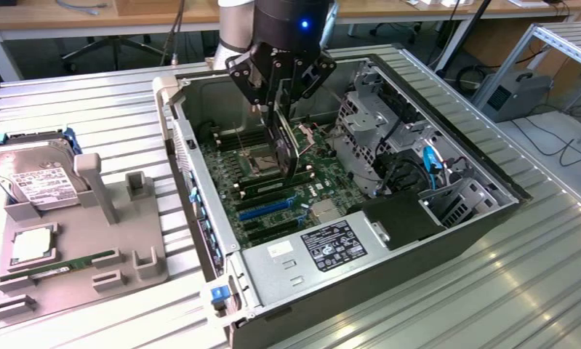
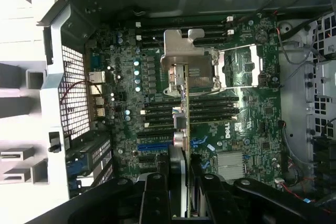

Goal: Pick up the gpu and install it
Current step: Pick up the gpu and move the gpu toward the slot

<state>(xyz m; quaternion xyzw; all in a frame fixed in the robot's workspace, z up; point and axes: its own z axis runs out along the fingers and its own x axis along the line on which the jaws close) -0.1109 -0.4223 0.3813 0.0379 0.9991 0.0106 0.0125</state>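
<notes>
One gpu (image 1: 290,142) gripped above motherboard (image 1: 254,190), drive cage (image 1: 368,120) beside.

Free room around the gpu (image 1: 290,145) lies between case wall (image 1: 180,127) and drive cage (image 1: 363,120).

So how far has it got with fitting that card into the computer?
Done: the pickup. In hand: the gripper holds the gpu on edge, above the motherboard inside the open case. Left: seating it; the blue slot stands empty.
</notes>
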